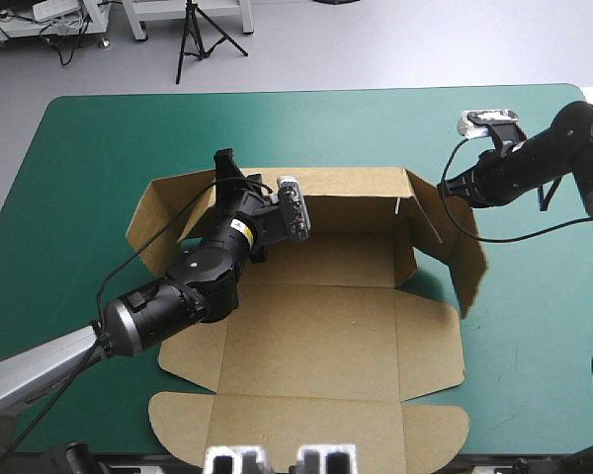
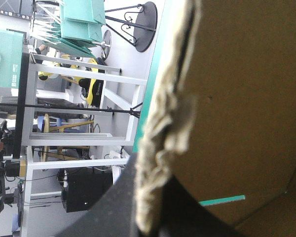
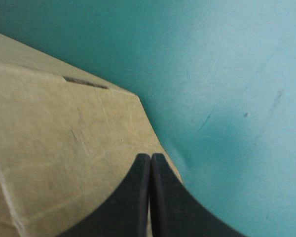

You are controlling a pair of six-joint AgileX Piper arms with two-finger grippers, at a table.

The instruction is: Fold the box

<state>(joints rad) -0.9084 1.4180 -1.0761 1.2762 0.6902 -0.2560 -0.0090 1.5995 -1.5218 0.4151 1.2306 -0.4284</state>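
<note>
The left gripper (image 1: pixel 223 166) is clamped on the box (image 1: pixel 316 331). In the left wrist view the frayed edge (image 2: pixel 160 148) of the brown board runs down between its two black fingers (image 2: pixel 113 212), one on each face of the sheet. In the high view this arm comes in from the lower left of the frame. Its gripper holds the top of the far wall (image 1: pixel 346 197) near that wall's left end, just left of centre.

The right gripper (image 1: pixel 443 188) has its two fingers (image 3: pixel 133 197) pressed together in one pointed arch. In the right wrist view the tip lies over the face of the board, close to one corner (image 3: pixel 130 94), with the teal-green cover (image 3: pixel 227 74) beyond. Whether the tip touches the board cannot be told there. In the high view this arm enters from the right edge, and its gripper sits at the top of the right wing (image 1: pixel 460 252), right of centre.

There is one box, a single cut sheet reaching from the middle of the frame to its bottom edge. Three of its parts stand raised: the far wall across the middle, the left wing (image 1: pixel 158 222) and the right wing, both wings leaning outward. One short inner flap (image 1: pixel 403 242) stands at the right end of the floor (image 1: pixel 326 259). Below the floor one wide panel lies flat. The last strip (image 1: pixel 306 425), at the bottom edge, carries two rounded tabs, one at lower left (image 1: pixel 178 420) and one at lower right (image 1: pixel 440 427).
</note>
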